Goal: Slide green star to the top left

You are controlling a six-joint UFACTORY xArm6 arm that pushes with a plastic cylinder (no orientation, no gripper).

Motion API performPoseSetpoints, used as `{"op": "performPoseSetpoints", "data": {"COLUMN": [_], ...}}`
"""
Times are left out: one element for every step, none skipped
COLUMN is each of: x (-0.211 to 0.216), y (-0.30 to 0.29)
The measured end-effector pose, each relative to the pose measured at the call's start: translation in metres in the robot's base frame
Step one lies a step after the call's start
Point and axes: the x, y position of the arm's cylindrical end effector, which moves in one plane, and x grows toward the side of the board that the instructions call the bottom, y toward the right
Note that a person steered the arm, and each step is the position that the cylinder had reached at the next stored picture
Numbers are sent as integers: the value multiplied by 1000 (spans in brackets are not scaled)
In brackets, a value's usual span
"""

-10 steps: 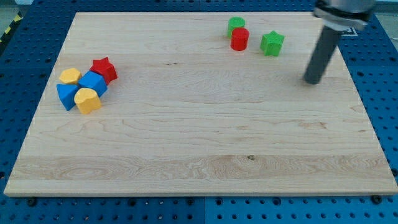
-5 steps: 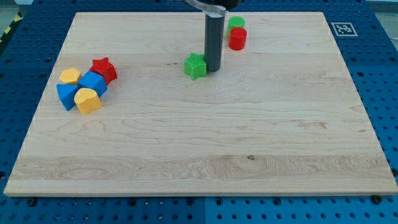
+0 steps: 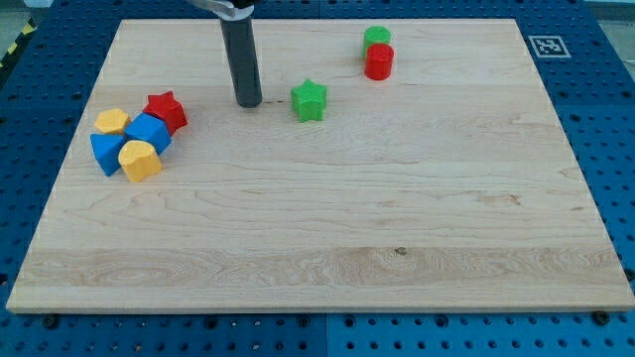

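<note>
- The green star (image 3: 309, 100) sits on the wooden tabletop (image 3: 317, 228), a little left of centre and toward the view's top, standing alone with bare wood all round it.
- My tip (image 3: 248, 103) rests on the wood to the star's left, near it but clearly apart, not touching.
- There is no hand on this arm, only the dark rod, so nothing is being held.
- Toward the view's top right of the star, a red cylinder (image 3: 379, 62) stands with a green block (image 3: 376, 38) just behind it, the two touching or nearly so.
- At the view's left edge is a tight cluster: a red star (image 3: 166, 110), a blue block (image 3: 149, 130), a blue block (image 3: 104, 152), a yellow block (image 3: 111, 121) and a yellow block (image 3: 140, 160).
- No bins or trays are here; every block lies straight on the wood.
</note>
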Motion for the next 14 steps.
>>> {"op": "performPoseSetpoints", "data": {"x": [32,39,32,5,-17,-26,-20,-35,-43,-20,-16,-16,-22,-54], "y": [44,102,127,79,-3,-44,9,31,-30,-129,-144,-120,-97,-86]}}
